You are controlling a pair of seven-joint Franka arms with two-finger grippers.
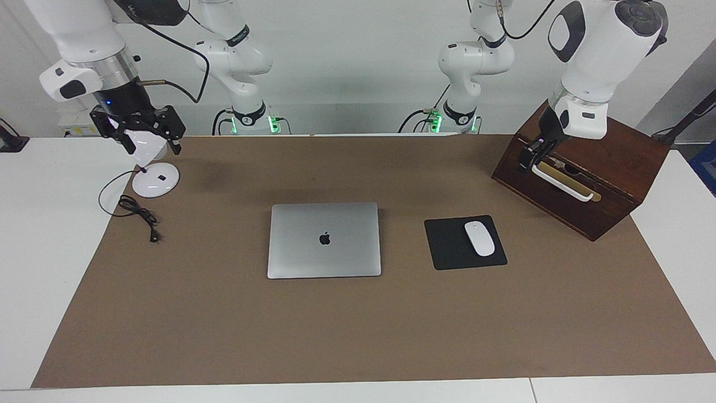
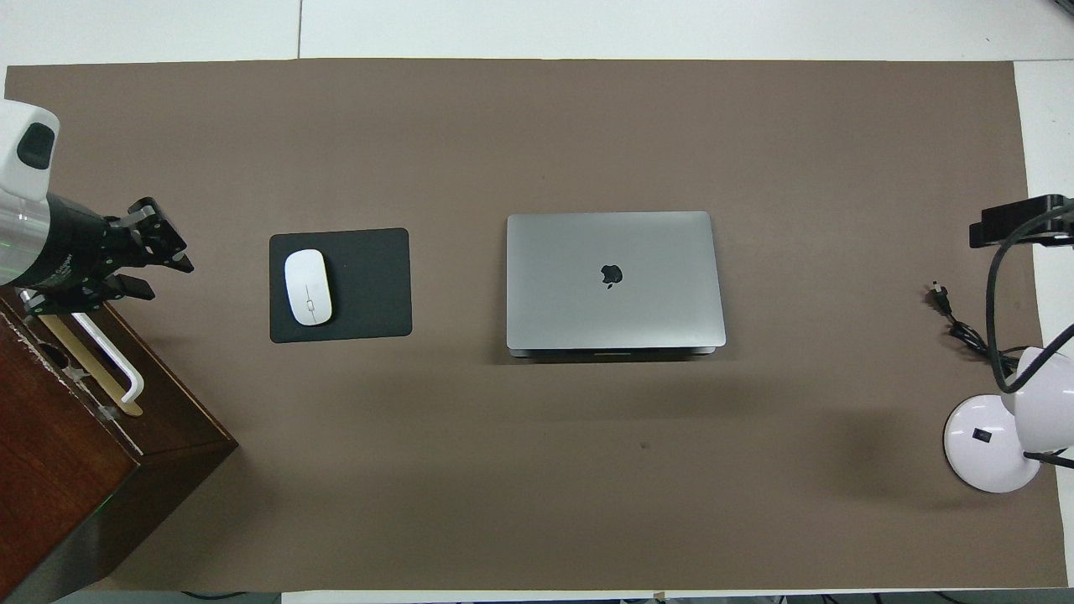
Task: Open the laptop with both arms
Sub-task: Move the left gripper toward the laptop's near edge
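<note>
Left gripper (image 1: 528, 159) hangs over the wooden box (image 1: 609, 168) by its white handle (image 1: 561, 182), and whether its fingers are wide or narrow I cannot tell; right gripper (image 1: 140, 131) waits over the white lamp (image 1: 151, 168), fingers gaping with nothing in them. The laptop (image 1: 324, 239) lies shut mid-table, well apart from both, beside the black mouse pad (image 1: 464, 242) carrying the mouse (image 1: 479, 238). Risk, as I judge it: an arm sweeping in clips box or lamp, or one-sided pressure skids the laptop; only marking readable is the Apple logo (image 1: 324, 239).
</note>
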